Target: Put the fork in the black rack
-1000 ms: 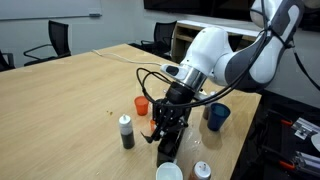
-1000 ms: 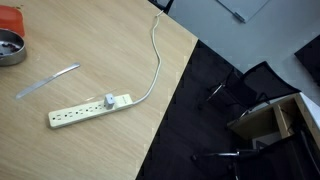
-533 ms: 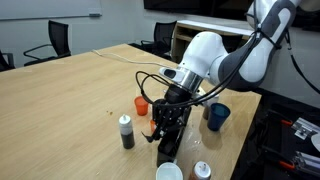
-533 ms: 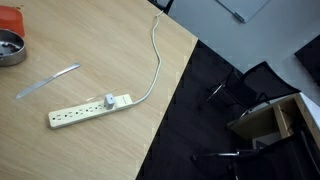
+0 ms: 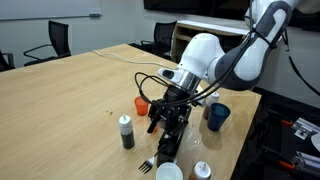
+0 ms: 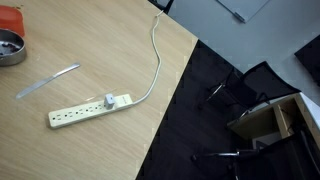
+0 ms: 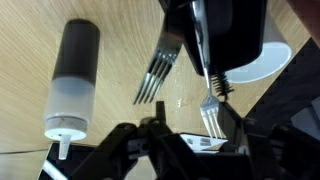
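Observation:
In an exterior view my gripper (image 5: 165, 126) hangs just above the black rack (image 5: 167, 149), near the table's front edge. The fork (image 5: 147, 165) pokes out low beside the rack, pale tines toward the front edge. In the wrist view the fork (image 7: 212, 118) is free of my gripper (image 7: 185, 152), whose jaws stand apart at the bottom. Its handle runs up into the black rack (image 7: 232, 35). A darker set of tines (image 7: 155, 75) lies to its left; I cannot tell whether that is a shadow.
A black bottle with a white cap (image 5: 126, 131) (image 7: 72, 80), an orange cup (image 5: 141, 105), a blue cup (image 5: 217, 116), a white cup (image 5: 168, 171) and a white lid (image 5: 202, 170) ring the rack. Elsewhere lie a power strip (image 6: 90, 110), a knife (image 6: 47, 81) and a metal bowl (image 6: 10, 47).
My jaws have come apart and let go of the fork. Its tines now show low beside the rack, near the white cup. The gripper has sunk slightly.

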Controlling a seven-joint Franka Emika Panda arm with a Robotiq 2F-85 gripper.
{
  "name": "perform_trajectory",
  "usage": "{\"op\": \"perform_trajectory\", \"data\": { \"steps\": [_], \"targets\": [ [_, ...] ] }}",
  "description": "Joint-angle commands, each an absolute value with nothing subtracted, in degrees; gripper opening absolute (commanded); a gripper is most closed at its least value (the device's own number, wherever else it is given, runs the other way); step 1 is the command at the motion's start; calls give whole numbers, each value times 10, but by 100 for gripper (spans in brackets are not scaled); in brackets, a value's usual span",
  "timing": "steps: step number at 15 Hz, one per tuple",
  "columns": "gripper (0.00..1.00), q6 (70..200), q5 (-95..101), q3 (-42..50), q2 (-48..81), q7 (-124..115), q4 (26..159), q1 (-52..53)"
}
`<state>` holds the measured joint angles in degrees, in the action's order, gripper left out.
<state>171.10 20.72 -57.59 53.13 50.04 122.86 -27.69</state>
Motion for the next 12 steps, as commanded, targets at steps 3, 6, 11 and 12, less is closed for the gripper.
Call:
{"op": "perform_trajectory", "data": {
  "steps": [3, 6, 11, 12],
  "targets": [
    [100, 1705, 186, -584, 518, 514, 1234, -282],
    [100, 1709, 183, -592, 488, 502, 1253, -285],
    [100, 1724, 172, -668, 422, 476, 1307, -328],
    [100, 1720, 171, -683, 397, 464, 1318, -339]
  ]
}}
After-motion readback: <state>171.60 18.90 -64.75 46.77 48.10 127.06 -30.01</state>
